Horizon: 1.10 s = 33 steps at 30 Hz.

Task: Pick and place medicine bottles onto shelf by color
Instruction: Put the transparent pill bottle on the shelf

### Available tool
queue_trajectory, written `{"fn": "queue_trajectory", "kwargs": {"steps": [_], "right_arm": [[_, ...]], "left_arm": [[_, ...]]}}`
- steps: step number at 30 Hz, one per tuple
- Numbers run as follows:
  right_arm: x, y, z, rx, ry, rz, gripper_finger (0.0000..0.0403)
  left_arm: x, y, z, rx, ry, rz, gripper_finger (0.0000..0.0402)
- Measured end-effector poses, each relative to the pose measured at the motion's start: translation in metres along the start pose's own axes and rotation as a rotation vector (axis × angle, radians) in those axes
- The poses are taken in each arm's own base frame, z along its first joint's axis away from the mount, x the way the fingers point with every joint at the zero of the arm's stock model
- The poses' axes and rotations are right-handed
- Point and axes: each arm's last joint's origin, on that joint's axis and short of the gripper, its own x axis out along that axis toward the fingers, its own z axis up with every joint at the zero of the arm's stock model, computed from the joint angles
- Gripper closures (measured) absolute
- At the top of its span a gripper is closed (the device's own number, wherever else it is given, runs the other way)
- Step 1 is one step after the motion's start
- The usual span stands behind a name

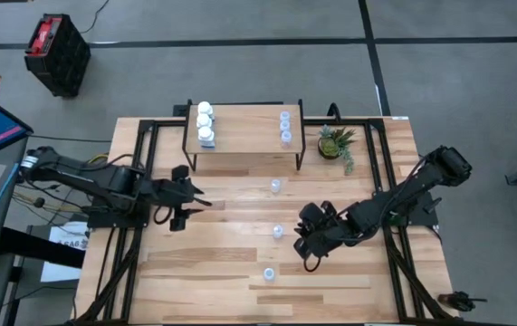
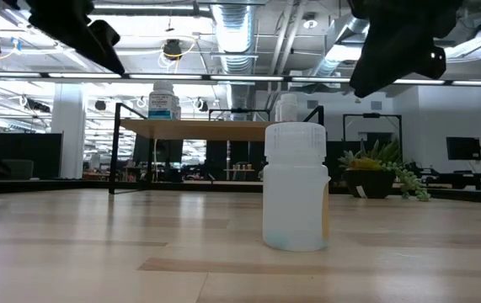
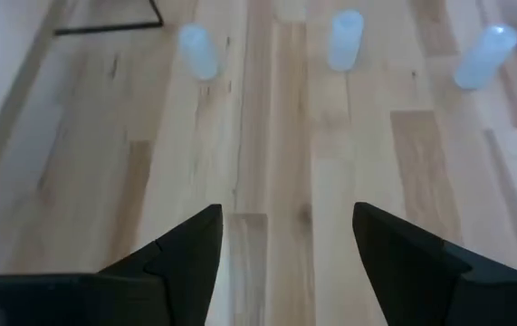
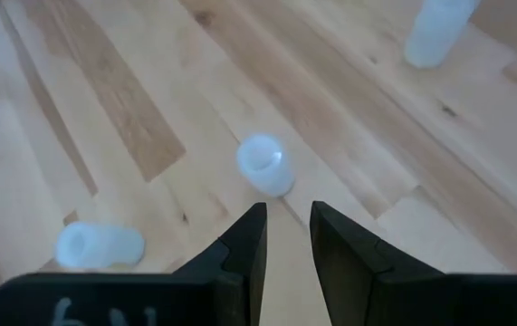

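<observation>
The right claw point(image 1: 305, 243) hangs over the table point(image 1: 349, 290), fingers pinched nearly together and empty, just beside a translucent bottle point(image 1: 278, 231). The left claw point(image 1: 188, 206) waits across the table, spread wide with nothing in it. Two more translucent bottles point(image 1: 275, 186) stand loose. On the shelf point(image 1: 244, 136): three white bottles point(image 1: 205, 124) left, three translucent ones point(image 1: 285, 127) right.

In the low view, 1 translucent bottle point(image 2: 296, 185) hides most of another behind it; both arms are cropped.
</observation>
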Motion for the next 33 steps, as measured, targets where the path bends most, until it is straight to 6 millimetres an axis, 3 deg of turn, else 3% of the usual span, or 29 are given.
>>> {"fn": "queue_trajectory", "kwargs": {"steps": [6,13,22,28,33], "right_arm": [[-0.001,0.001,-0.001,-0.004,0.008,0.006,0.0291],[0.0,0.001,-0.001,-0.002,0.006,0.007,0.0291],[-0.001,0.001,-0.001,0.0,0.005,0.01,0.0291],[-0.001,0.001,-0.001,-0.001,0.005,0.01,0.0291],[0.0,0.001,-0.001,0.0,0.004,0.008,0.0291]], "left_arm": [[-0.01,0.005,-0.018,-0.042,-0.168,-0.006,0.0168],[-0.006,0.008,-0.039,-0.009,-0.433,0.029,0.0168],[-0.012,0.025,-0.064,0.013,-0.5,0.182,0.0173],[-0.029,0.03,-0.077,-0.049,-0.558,0.112,0.0198],[-0.031,0.03,-0.079,-0.123,-0.755,0.07,0.022]]}}
